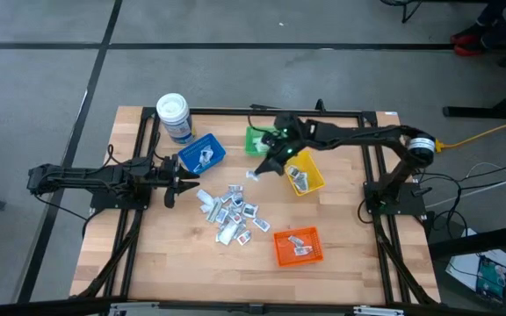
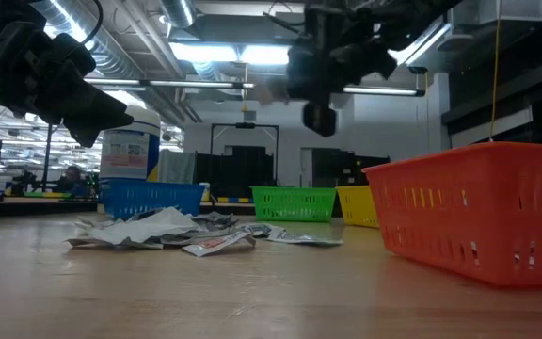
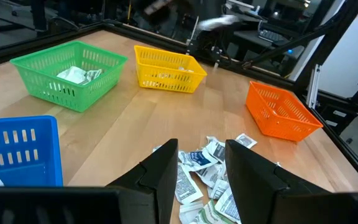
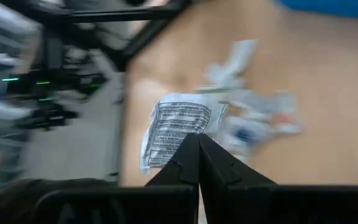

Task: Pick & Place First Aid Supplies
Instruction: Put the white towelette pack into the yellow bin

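Note:
The first aid supplies are small white and grey packets lying in a loose pile on the middle of the table, also seen in the low view. My right gripper hangs above the table between the green bin and the yellow bin, shut on one white printed packet. My left gripper waits open beside the blue bin, its fingers pointing over the pile without touching it. Some packets lie in each bin. My right gripper pinches the white packet between its two shut fingers by one edge. The fingers come in at a slant, pointing toward the near left. The packet is lifted clear, well above the table and the pile, sticking out beyond the fingertips.
An orange bin stands near the table's near edge, right of the pile. A white-lidded round jar with a blue label stands at the far left corner behind the blue bin. Bare wood lies at the near left.

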Robot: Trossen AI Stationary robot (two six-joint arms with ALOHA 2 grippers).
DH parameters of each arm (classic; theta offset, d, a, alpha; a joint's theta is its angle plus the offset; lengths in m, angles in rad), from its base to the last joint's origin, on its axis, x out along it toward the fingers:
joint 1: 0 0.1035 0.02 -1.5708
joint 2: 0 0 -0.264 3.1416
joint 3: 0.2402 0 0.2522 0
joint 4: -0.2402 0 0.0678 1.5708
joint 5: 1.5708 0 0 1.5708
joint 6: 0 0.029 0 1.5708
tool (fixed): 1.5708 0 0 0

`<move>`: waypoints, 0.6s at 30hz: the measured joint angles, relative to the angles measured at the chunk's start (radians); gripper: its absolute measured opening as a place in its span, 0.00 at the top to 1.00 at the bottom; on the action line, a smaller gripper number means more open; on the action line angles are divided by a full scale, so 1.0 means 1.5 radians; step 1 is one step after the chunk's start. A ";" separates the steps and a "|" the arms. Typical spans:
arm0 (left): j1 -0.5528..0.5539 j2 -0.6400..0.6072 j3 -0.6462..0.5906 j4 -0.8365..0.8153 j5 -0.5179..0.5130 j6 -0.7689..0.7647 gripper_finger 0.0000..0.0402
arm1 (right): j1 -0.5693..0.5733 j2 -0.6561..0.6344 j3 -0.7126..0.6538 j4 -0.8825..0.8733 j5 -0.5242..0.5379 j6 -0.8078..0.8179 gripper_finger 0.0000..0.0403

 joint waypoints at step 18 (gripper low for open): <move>0.000 0.000 0.000 0.000 0.000 0.000 0.68 | -0.087 -0.089 0.000 -0.423 0.355 -0.171 1.00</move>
